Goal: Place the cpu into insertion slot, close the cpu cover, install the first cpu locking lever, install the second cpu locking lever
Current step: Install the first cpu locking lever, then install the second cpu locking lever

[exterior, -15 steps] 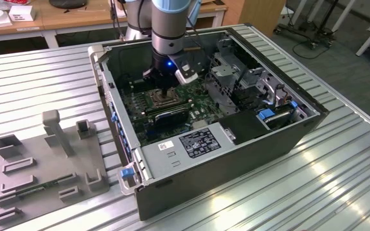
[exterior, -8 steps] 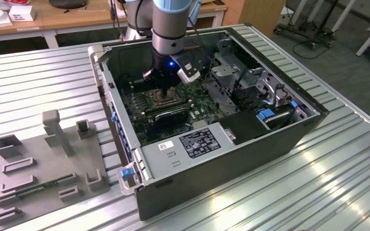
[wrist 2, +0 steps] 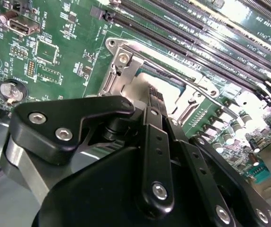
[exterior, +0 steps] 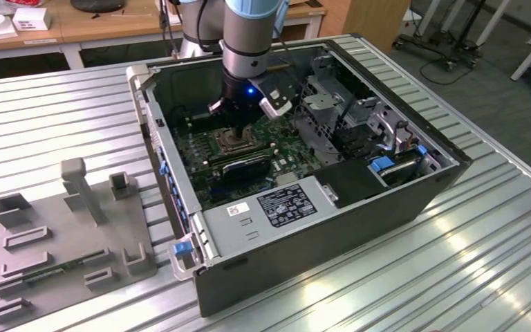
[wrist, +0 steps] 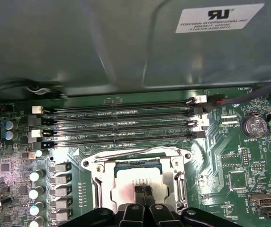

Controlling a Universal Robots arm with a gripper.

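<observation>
One cpu (wrist: pixel 136 180) sat in the slot (wrist: pixel 138 182) with the cover (wrist: pixel 108 182) shut over it and the gripper (wrist: pixel 142 190) pressing on its top.
Its silvery face showed through the cover's (wrist 2: pixel 126 82) cut-out in both wrist views, framed by the metal plate; the gripper's (wrist 2: pixel 155 97) two thin fingertips (wrist: pixel 139 193) were closed together, holding nothing, their ends on the cpu (wrist 2: pixel 166 92) near one edge of the cut-out. Beside the slot ran four long black memory slots (wrist: pixel 126 124) on the green board (wrist: pixel 230 161). In the exterior view the gripper (exterior: pixel 238 131) reached straight down onto the slot (exterior: pixel 232 143) inside the open case (exterior: pixel 339 228), with a grey fixture (exterior: pixel 63 242) well apart, to the exterior view's left of the case.
</observation>
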